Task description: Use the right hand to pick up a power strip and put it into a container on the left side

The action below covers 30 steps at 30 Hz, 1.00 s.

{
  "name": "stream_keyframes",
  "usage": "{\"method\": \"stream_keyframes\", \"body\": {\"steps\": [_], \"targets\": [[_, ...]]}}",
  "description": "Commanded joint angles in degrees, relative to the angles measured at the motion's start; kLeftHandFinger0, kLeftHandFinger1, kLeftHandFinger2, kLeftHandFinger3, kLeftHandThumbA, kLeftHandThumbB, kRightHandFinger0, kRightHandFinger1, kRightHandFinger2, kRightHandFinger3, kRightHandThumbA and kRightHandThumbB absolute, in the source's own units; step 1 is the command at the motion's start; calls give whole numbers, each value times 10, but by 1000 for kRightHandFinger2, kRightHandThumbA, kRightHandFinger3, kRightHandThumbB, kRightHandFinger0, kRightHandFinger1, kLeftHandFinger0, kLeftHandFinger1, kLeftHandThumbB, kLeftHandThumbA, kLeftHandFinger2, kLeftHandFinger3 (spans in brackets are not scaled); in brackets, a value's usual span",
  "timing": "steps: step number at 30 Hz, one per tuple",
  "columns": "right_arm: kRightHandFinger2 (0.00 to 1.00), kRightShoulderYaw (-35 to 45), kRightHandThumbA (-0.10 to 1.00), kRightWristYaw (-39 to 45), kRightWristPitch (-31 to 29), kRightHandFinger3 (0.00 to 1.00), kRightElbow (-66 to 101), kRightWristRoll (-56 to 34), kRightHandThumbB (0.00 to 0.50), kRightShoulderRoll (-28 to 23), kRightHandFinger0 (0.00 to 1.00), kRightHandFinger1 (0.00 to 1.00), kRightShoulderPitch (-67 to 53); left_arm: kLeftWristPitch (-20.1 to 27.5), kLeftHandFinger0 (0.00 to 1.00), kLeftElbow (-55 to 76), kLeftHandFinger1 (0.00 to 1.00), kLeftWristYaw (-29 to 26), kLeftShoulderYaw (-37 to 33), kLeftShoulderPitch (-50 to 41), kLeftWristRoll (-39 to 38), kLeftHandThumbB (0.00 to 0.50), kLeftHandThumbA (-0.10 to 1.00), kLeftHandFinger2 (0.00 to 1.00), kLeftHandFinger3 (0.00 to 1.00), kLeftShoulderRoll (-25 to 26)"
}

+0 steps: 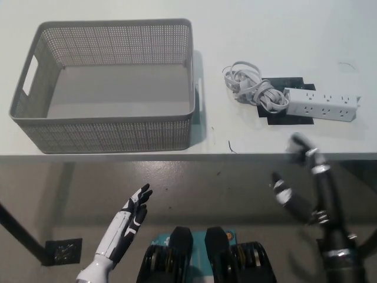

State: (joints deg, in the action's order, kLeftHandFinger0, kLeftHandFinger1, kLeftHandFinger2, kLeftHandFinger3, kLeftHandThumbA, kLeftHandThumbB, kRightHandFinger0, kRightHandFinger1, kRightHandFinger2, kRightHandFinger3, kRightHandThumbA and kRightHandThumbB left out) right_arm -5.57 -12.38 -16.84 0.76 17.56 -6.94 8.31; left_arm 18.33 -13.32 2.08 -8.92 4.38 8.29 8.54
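Right hand (303,177): black, fingers spread, holding nothing, positioned below the table edge (177,155) at lower right. At its 12 o'clock, apart from it, the white power strip (321,104) lies flat on the table on a black patch (287,100), its coiled grey cord (252,86) at the strip's 9 o'clock. The grey perforated container (106,127) stands well apart at 9 o'clock. Left hand (133,216): white, fingers extended, idle at lower left.
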Motion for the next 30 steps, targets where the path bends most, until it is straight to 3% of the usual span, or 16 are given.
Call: {"method": "stream_keyframes", "body": {"steps": [1, 2, 3, 4, 5, 10, 15, 22, 30], "targets": [[1000, 84, 932, 124, 182, 1000, 295, -4, 319, -144, 1000, 1000, 102, 65, 1000, 17, 1000, 2, 2, 24, 15, 199, 1000, 1000, 1000, 14], [1000, 87, 953, 146, 208, 1000, 305, -1, 328, -167, 1000, 1000, 120, 65, 1000, 17, 1000, 3, 2, 25, 14, 199, 1000, 1000, 1000, 14], [1000, 87, 1000, 173, 236, 1000, 302, 22, 391, -193, 1000, 1000, 151, 65, 1000, 16, 1000, 3, 2, 25, 15, 200, 1000, 1000, 1000, 15], [1000, 86, 1000, 181, 246, 1000, 300, 28, 389, -201, 1000, 1000, 160, 65, 1000, 15, 1000, 2, 2, 25, 16, 199, 1000, 1000, 1000, 15], [1000, 80, 1000, 208, 284, 1000, 293, 32, 423, -225, 1000, 1000, 196, 67, 1000, 14, 1000, 2, 2, 26, 16, 193, 1000, 1000, 1000, 15], [1000, 11, 1000, 322, 398, 1000, 194, 4, 353, -307, 1000, 1000, 372, 66, 1000, 13, 1000, 1, 5, 26, 16, 202, 1000, 1000, 1000, 16], [1000, -52, 1000, 367, 380, 1000, -22, -4, 426, -281, 1000, 1000, 490, 71, 1000, 8, 1000, -1, 5, 26, 18, 184, 1000, 1000, 1000, 18], [1000, -130, 1000, 399, 347, 1000, -208, 48, 482, -245, 1000, 1000, 585, 70, 1000, 9, 1000, 1, 5, 25, 16, 177, 1000, 1000, 1000, 18], [1000, -223, 1000, 463, 335, 1000, -417, 71, 437, -183, 1000, 1000, 701, 68, 1000, 13, 1000, 0, 5, 21, 18, 188, 1000, 1000, 1000, 18]]}}
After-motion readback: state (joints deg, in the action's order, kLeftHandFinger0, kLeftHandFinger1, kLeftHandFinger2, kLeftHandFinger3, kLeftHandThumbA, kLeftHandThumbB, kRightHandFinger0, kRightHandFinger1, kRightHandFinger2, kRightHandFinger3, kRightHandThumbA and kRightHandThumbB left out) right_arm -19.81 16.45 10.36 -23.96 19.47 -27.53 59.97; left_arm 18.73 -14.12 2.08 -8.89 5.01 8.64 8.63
